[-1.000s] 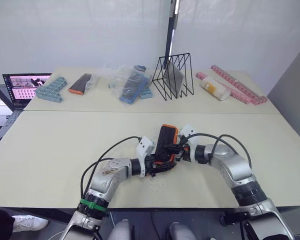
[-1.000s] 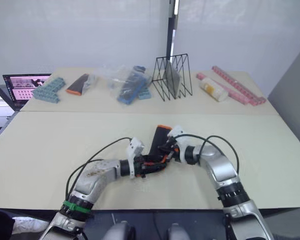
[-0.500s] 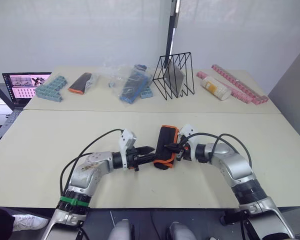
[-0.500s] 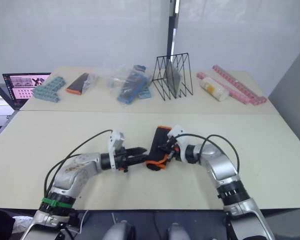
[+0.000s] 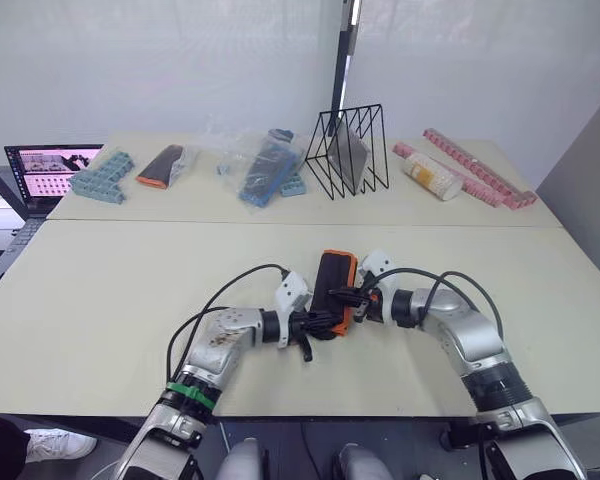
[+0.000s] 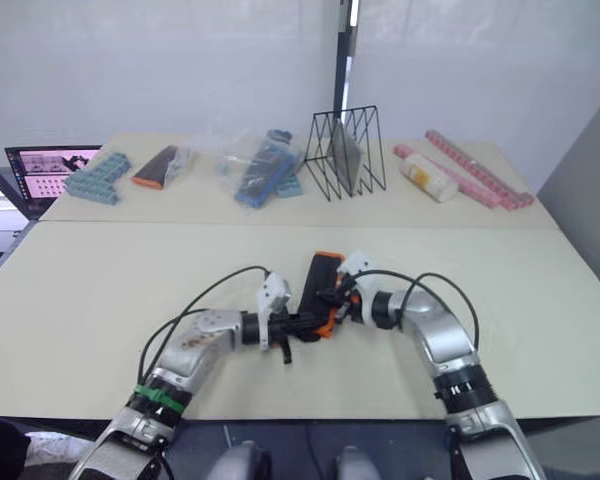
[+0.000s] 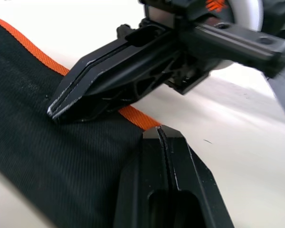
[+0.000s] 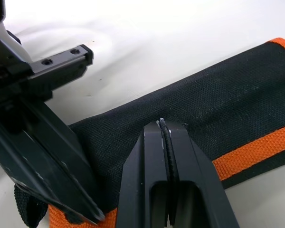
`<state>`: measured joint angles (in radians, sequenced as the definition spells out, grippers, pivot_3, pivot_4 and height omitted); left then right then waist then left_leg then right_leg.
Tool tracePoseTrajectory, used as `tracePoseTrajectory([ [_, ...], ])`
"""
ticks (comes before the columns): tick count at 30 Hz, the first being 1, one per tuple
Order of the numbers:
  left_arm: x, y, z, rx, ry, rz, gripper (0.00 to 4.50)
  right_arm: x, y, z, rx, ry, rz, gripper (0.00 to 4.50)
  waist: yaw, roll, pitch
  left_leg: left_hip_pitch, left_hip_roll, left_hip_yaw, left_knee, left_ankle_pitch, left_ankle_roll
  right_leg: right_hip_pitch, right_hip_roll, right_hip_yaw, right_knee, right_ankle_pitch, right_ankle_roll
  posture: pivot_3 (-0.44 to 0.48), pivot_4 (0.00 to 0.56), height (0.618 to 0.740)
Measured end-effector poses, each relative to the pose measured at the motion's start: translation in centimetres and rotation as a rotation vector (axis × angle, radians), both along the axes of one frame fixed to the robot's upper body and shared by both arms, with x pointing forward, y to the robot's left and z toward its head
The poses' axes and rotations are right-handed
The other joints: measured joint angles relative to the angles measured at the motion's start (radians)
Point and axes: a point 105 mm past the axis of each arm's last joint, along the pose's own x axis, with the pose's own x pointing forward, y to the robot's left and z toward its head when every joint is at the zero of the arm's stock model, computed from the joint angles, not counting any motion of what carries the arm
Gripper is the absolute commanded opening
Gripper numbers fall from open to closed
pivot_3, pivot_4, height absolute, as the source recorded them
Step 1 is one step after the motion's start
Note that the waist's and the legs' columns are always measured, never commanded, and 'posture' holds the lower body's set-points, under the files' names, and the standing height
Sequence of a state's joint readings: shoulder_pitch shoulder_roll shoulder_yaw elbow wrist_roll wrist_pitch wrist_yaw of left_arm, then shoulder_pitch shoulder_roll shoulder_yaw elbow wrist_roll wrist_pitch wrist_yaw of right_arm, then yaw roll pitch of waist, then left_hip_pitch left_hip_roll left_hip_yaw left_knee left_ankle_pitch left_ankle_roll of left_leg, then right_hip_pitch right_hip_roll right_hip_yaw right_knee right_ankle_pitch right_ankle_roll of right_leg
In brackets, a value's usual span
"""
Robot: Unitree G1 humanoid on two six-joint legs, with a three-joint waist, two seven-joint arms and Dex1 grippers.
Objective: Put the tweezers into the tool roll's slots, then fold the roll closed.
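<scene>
Tool roll (image 5: 332, 293) lay folded shut on the desk (image 5: 100, 300), centre of the frame, a bit below the middle. Black fabric out, orange edging along its top end and right side. I couldn't make out any tweezers or slots.

Left tool (image 5: 315, 325) came in from the lower left and sat against the roll's lower-left edge. In the left wrist view its fingers (image 7: 164, 161) were pressed together with nothing between them, tips resting on the black fabric just beside the orange edging.

Right tool (image 5: 348, 297) came in from the right and met the roll's right side. In the right wrist view its fingers (image 8: 167, 156) were also pressed together, tips on the black fabric above the orange band. I couldn't tell if any cloth was pinched. Each wrist view also caught the other tool right beside its own, so both tips were close together on the same end of the roll.

Back of the desk, upper part of the frame:
- laptop (image 5: 50, 170) at far left
- blue blocks (image 5: 102, 178) next to it
- small black-and-orange pouch (image 5: 161, 167)
- clear plastic bag with blue items (image 5: 262, 165)
- black wire rack (image 5: 349, 153), centre
- white bottle (image 5: 429, 177) lying on its side
- pink strips (image 5: 477, 168) at far right
</scene>
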<state>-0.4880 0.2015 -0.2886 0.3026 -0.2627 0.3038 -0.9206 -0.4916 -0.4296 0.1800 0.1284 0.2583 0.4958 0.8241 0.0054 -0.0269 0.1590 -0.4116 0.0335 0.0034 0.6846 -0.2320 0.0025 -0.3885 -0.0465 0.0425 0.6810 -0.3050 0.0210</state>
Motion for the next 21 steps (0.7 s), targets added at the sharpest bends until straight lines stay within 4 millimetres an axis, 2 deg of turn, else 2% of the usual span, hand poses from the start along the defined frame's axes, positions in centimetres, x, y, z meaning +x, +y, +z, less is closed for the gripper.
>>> tracePoseTrajectory([
  [7, 0.0, 0.9, -1.0, 0.099, 0.036, 0.009, 0.03, 1.1, 0.9, -1.3, 0.07, 0.009, -0.023, 0.0, -0.019, -0.004, -0.011, 0.008, 0.001, 0.0, 0.0, 0.0, 0.001, 0.006, 0.003, 0.0, 0.0, 0.0, 0.0, 0.0, 0.15, 0.685],
  [11, -0.3, 1.6, -1.2, 0.127, 0.061, 0.015, 0.03, 3.5, 0.7, -0.9, 0.061, -0.037, -0.074, 0.0, -0.031, -0.002, -0.02, 0.012, 0.001, 0.001, -0.005, 0.0, 0.001, 0.006, 0.003, 0.002, 0.0, 0.0, -0.002, 0.0, 0.15, 0.685],
  [13, -0.5, 1.7, -1.2, 0.128, 0.064, 0.014, 0.03, 4.8, -0.2, -0.9, 0.042, -0.05, -0.134, 0.0, -0.032, -0.002, -0.023, 0.013, 0.001, 0.001, -0.008, 0.0, 0.001, 0.006, 0.003, 0.002, 0.0, -0.001, -0.003, 0.0, 0.15, 0.685],
  [21, -0.6, 2.1, -1.2, 0.125, 0.07, 0.029, 0.03, 7.7, 0.1, -0.9, 0.027, -0.067, -0.223, 0.0, -0.047, 0.0, -0.025, 0.014, 0.002, 0.001, -0.011, 0.0, 0.001, 0.006, 0.002, 0.002, 0.0, -0.001, -0.004, 0.0, 0.15, 0.685],
])
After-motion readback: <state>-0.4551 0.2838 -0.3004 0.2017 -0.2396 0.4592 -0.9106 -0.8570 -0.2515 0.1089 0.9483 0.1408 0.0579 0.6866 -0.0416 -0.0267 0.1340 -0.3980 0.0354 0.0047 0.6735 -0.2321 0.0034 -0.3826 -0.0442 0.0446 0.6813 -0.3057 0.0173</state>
